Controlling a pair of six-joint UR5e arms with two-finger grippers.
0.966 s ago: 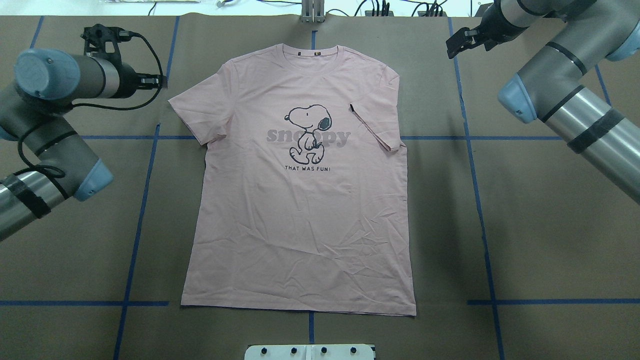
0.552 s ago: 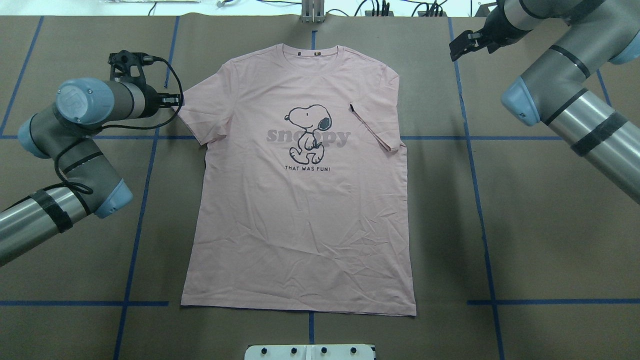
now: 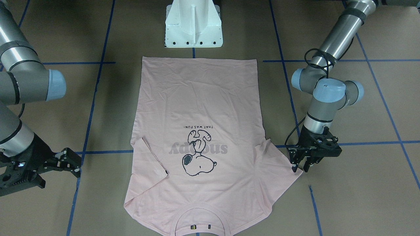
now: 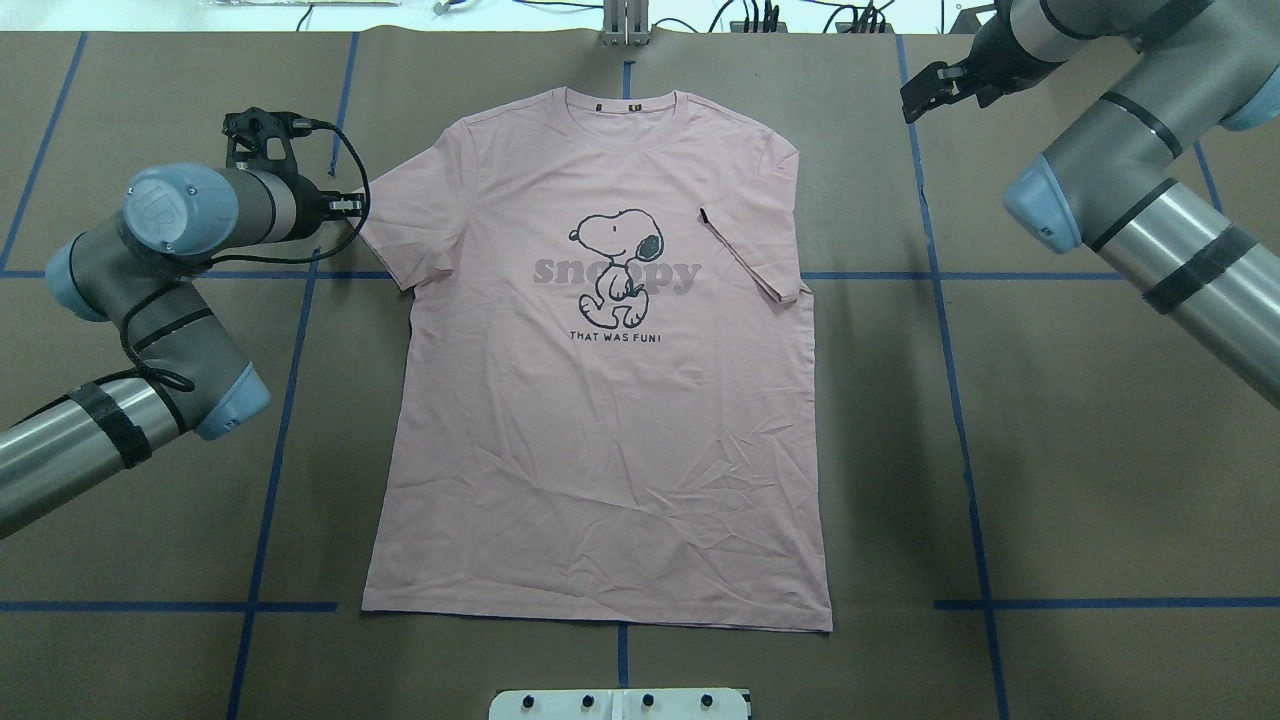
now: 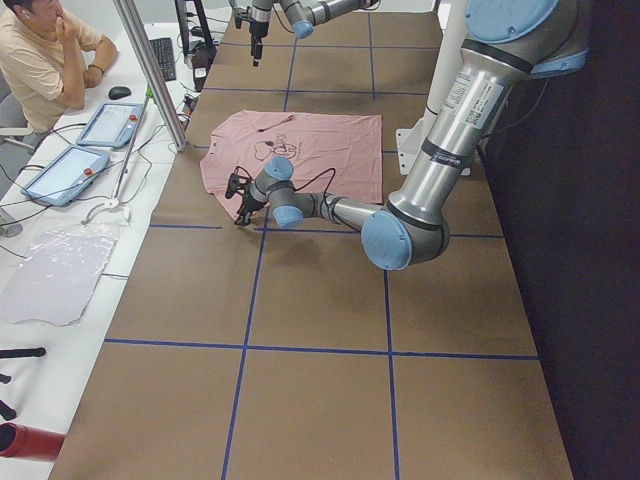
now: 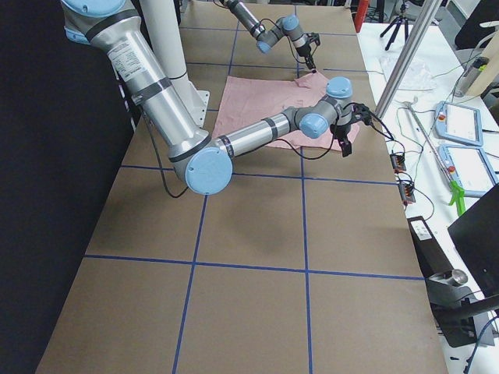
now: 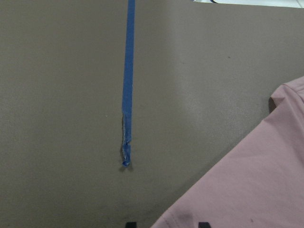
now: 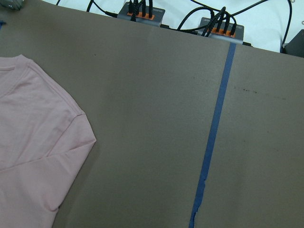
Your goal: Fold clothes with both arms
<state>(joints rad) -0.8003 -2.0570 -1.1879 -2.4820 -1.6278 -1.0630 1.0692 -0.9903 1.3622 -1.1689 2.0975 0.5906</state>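
The pale pink T-shirt (image 4: 600,430) lies flat, front up, collar at the far edge. It also shows in the front view (image 3: 200,98). The sleeve on the overhead view's right, with the black tag (image 4: 705,215), is folded in over the front. The other sleeve is spread out. My left gripper (image 4: 352,205) (image 3: 300,167) is open and points down at that sleeve's outer edge. In the left wrist view the sleeve (image 7: 247,190) reaches in between the fingertips. My right gripper (image 4: 925,88) (image 3: 73,161) is open and empty over bare table, apart from the folded shoulder (image 8: 33,142).
The white pedestal (image 3: 193,26) stands at the near edge by the hem. Blue tape lines (image 4: 270,440) cross the brown table cover. Cable boxes (image 8: 142,12) sit on the far edge. An operator (image 5: 40,60) and tablets are beyond the table's far side.
My left arm swung in toward the shirt and brought its gripper to the spread sleeve's edge. My right gripper barely moved. The shirt has not moved.
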